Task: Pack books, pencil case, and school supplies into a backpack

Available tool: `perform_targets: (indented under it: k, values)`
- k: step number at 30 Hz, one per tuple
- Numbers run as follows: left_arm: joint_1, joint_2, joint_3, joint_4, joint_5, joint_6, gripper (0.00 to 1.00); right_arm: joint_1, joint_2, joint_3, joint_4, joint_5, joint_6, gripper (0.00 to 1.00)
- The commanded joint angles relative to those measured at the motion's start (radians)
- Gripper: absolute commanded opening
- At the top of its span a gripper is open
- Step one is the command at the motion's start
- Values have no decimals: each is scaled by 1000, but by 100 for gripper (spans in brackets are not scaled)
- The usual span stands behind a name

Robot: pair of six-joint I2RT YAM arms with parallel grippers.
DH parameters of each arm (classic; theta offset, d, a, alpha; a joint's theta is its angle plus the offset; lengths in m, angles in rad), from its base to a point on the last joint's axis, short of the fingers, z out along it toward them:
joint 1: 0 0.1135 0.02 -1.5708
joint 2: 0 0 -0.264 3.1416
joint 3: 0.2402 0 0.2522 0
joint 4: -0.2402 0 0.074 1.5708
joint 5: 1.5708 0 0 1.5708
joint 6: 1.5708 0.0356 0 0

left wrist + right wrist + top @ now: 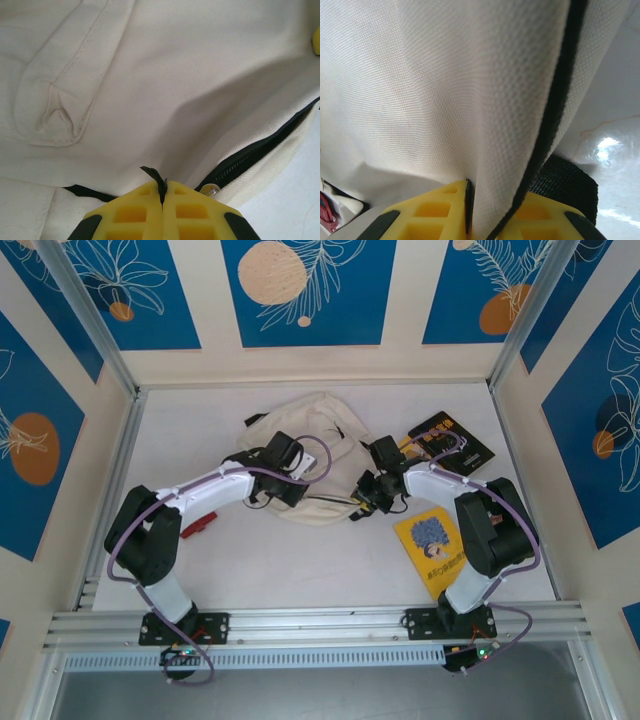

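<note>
Can't read any writing tbh: the black paperback (452, 440) has orange title lettering and the yellow paperback (430, 548) has dark print, both too small. They lie on the white table (300, 565), right of the cream canvas backpack (315, 430). It sits crumpled mid-table, long axis roughly far-left to near-right. A small red thing (199, 525) lies to its left. The left claw (162, 192) is clenched on a thin black tab (154, 176) by the dark zipper (255, 155). The right claw (492, 200) grips the backpack's black-edged fabric.
</note>
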Motion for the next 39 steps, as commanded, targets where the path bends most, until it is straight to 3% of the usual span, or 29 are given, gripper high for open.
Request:
perform_targets:
  k: [1,14,16,22,25,29,34,39]
  values:
    - [33,2,10,-34,-47,27,0,-3,8,2,-111,95,-25,20]
    - [53,47,0,-26,-73,27,0,-26,-5,-3,-126,134,-54,20]
    - [52,48,1,-26,-43,22,0,-27,-39,-11,-96,105,-72,24]
    - [31,23,-8,26,150,-23,0,-30,-186,11,-118,46,-92,51]
    - [7,19,-24,60,209,-61,0,-39,-250,10,-149,27,-64,59]
    - [-34,29,-37,95,249,-102,0,-41,-298,-4,-173,-22,-8,63]
    - [-94,71,-28,122,268,-149,0,-14,-320,-72,-99,-128,121,63]
    - [-124,81,-62,185,293,-219,0,20,-312,-148,-10,-159,241,64]
